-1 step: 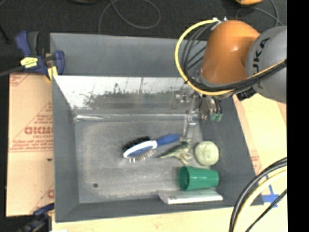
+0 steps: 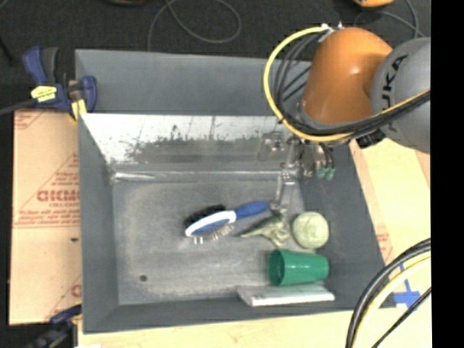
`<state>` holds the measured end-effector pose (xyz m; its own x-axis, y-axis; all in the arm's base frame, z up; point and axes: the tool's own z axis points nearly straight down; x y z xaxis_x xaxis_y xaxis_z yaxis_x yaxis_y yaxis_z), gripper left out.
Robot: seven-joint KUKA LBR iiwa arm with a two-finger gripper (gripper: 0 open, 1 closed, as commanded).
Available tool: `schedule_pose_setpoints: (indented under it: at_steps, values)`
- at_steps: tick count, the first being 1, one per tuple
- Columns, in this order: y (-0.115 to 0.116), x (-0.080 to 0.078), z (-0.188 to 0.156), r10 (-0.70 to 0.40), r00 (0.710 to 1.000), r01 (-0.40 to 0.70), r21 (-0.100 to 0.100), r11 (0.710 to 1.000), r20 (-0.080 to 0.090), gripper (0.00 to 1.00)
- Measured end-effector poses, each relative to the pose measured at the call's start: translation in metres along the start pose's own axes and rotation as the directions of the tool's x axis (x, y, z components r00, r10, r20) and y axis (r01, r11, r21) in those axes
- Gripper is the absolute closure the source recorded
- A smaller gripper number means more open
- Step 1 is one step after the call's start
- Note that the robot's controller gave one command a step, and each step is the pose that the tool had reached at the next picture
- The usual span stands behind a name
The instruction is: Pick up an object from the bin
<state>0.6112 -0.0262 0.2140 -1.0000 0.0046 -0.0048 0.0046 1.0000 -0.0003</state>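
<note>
Work is not done: the end effector (image 2: 281, 207) is down by the blue brush (image 2: 217, 223) in the middle of the bin (image 2: 98, 223). Open or closed, I cannot tell. Lifting is left.

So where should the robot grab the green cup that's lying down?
Probably by the rim at its mouth, coming down from above. The green cup lies on its side, mouth toward the view's left, with room there. A white flat bar crowds its lower side, so squeezing the body looks harder.
</note>
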Motion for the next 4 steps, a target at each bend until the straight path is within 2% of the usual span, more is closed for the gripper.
schedule_pose_setpoints:
  at_steps: [1,2,3,4]
  values:
    - [0.018,0.012,0.061,-0.083,0.997,0.083,0.001,0.997,0.003,0.00]
    - [0.040,0.028,0.067,-0.171,0.985,0.171,-0.001,0.985,-0.006,0.00]
    - [0.042,0.024,0.073,-0.205,0.979,0.205,0.000,0.979,0.000,0.00]
    - [0.050,0.028,0.142,-0.291,0.957,0.291,0.000,0.957,0.001,0.00]
